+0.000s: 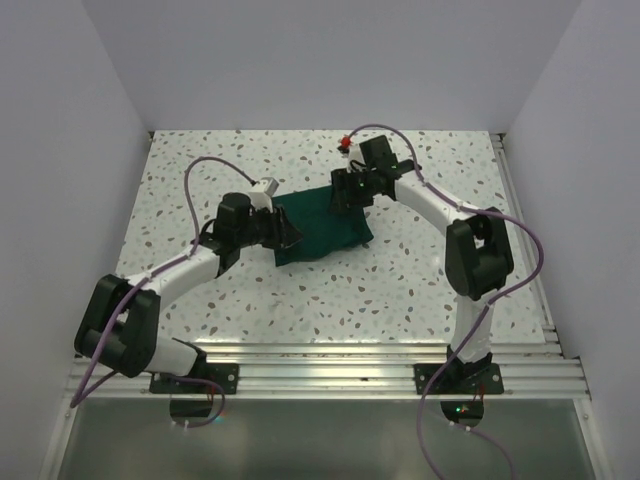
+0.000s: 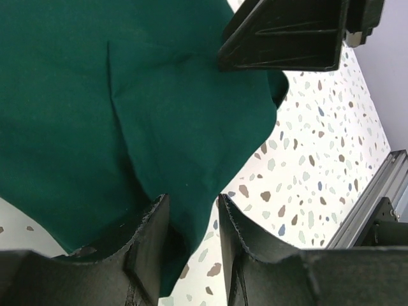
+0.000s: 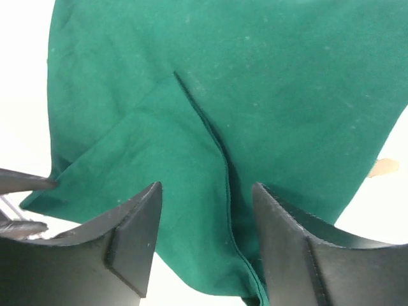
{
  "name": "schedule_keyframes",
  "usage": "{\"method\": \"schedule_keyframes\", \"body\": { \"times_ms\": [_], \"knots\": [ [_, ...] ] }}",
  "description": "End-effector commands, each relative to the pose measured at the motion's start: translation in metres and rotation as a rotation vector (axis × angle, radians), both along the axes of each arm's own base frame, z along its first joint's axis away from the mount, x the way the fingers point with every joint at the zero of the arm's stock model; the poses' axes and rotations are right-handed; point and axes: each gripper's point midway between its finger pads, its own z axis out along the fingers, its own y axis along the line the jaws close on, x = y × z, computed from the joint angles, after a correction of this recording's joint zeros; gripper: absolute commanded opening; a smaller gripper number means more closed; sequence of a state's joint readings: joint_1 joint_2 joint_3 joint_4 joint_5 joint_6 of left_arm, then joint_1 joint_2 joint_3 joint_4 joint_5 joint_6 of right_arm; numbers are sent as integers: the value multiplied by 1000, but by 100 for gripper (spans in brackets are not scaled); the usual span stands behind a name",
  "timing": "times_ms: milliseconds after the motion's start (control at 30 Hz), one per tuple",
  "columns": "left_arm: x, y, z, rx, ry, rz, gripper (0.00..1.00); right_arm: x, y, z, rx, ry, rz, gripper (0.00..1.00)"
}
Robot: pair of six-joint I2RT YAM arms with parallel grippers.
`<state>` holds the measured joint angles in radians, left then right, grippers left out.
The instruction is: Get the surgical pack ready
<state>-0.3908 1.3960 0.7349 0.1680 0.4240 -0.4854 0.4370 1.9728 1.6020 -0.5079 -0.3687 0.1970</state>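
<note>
The surgical pack shows only as a dark green cloth bundle (image 1: 325, 228) folded flat in the middle of the table. No steel tray, scissors, forceps or gauze can be seen. My left gripper (image 1: 292, 237) is open at the bundle's left edge. In the left wrist view (image 2: 191, 201) the cloth's corner (image 2: 127, 115) lies under and between its jaws. My right gripper (image 1: 348, 200) is open over the bundle's far edge. In the right wrist view (image 3: 207, 186) its jaws straddle a hemmed fold (image 3: 210, 140) of the cloth (image 3: 268, 76). The right gripper's finger also shows in the left wrist view (image 2: 287, 38).
The speckled table top (image 1: 420, 290) lies on all sides of the bundle. An aluminium rail (image 1: 320, 360) runs along the near edge and shows in the left wrist view (image 2: 373, 207). White walls close in three sides. A small red part (image 1: 346, 140) sits by the right wrist.
</note>
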Motion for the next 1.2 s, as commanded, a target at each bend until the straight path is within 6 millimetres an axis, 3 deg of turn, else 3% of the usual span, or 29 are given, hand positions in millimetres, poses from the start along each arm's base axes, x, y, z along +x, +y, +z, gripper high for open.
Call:
{"method": "schedule_keyframes", "body": {
  "times_ms": [0,100,267,333,467,733,867,933,1000,1033,1167],
  "knots": [
    [1,-2,2,0,-8,-32,39,-11,3,4,35,21,53,58],
    [-4,-1,-6,2,15,-39,33,-20,4,2,51,42,69,42],
    [-11,6,-13,23,23,-17,31,-30,-2,-2,35,55,71,36],
    [-14,8,-11,25,15,-11,30,-31,-3,1,36,47,71,25],
    [-20,10,-14,35,24,-21,21,-35,-2,11,71,29,65,14],
    [-36,14,-9,26,-4,-46,17,-53,-5,38,148,-30,76,19],
    [-46,15,-14,22,8,-63,17,-72,-12,30,149,-2,74,19],
    [-50,14,-15,17,12,-77,17,-80,-14,32,162,-7,76,26],
    [-51,13,-15,15,12,-83,16,-92,-20,20,156,19,59,35],
    [-52,13,-16,14,14,-86,16,-93,-22,24,164,0,51,36],
    [-55,9,-14,0,11,-114,17,-108,-32,9,142,31,18,37]
  ]
}}
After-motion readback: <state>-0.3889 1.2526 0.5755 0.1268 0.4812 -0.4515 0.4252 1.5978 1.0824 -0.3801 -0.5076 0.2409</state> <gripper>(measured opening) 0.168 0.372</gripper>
